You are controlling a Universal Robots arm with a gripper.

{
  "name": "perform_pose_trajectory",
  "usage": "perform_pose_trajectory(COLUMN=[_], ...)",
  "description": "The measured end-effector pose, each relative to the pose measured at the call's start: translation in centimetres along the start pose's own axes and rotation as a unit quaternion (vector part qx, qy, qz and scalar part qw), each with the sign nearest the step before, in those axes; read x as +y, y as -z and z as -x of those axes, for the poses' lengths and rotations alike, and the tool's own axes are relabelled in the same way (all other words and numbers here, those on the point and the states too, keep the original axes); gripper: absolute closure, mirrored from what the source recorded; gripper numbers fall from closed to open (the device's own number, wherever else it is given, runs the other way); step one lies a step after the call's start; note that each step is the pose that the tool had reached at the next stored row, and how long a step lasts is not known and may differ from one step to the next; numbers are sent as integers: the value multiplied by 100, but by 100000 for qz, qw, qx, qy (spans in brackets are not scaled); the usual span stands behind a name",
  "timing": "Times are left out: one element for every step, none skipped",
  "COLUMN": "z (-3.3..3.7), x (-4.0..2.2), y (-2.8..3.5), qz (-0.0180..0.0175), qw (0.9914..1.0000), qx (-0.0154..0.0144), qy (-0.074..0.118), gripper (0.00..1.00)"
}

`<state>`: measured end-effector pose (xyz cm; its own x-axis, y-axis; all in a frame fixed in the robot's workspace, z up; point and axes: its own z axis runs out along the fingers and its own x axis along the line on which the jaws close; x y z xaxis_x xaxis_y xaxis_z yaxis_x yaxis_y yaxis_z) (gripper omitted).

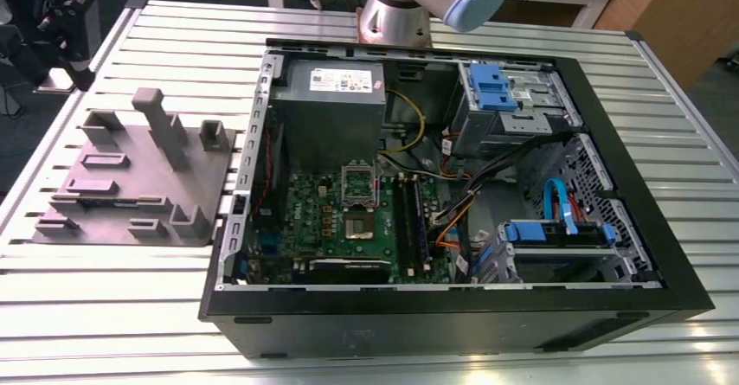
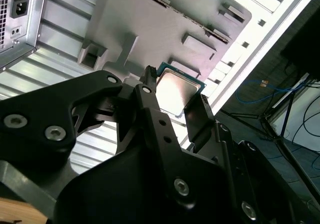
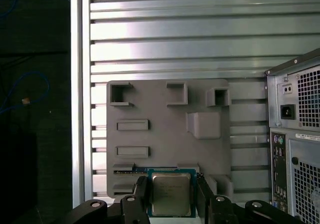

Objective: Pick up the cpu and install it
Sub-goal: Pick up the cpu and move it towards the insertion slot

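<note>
Silvery-grey metal with a paler rim: the cpu [image 3: 170,196], one piece, pinched by two opposite edges in the black gripper [image 3: 171,190], whose fingers [image 3: 142,194] are closed against it. The fingers cover both pinched edges, and the frame cuts a third edge in the first wrist view. In the second wrist view the cpu [image 2: 176,87] shows a teal border, with one corner hidden behind a finger [image 2: 199,114]. It is held above the grey holder block [image 3: 165,129], which lies on the slatted metal table [image 3: 165,39].

Exterior view:
- Holder block [image 1: 133,177], at the exterior view's left.
- Open computer case [image 1: 462,316], at centre.
- Green motherboard [image 1: 346,221] with its socket [image 1: 360,227], contents too small to make out.
- Black memory sticks [image 1: 410,221], just beside the socket.
- The arm [image 1: 421,4], cut off at the frame's upper edge.
</note>
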<state>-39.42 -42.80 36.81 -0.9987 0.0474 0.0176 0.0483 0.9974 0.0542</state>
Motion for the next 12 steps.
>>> perform_pose_trajectory(z=[3,7,10,13,17,21,24,27,30,33,38,40], x=[0,0,1,1,1,1,1,1,1,2,2,2], y=[1,0,0,1,0,1,1,1,1,1,1,1], qz=[-5,-2,-1,-5,-1,-2,-1,-4,-2,-1,-5,-1], qw=[100000,100000,100000,100000,100000,100000,100000,100000,100000,100000,100000,100000], qx=[3,-3,-1,3,-1,-1,-2,1,0,-2,2,0], qy=[-4,-9,-16,-20,-27,-31,-38,-42,-48,-53,-57,-59], gripper=[53,53,53,53,53,53,53,53,53,53,53,53])
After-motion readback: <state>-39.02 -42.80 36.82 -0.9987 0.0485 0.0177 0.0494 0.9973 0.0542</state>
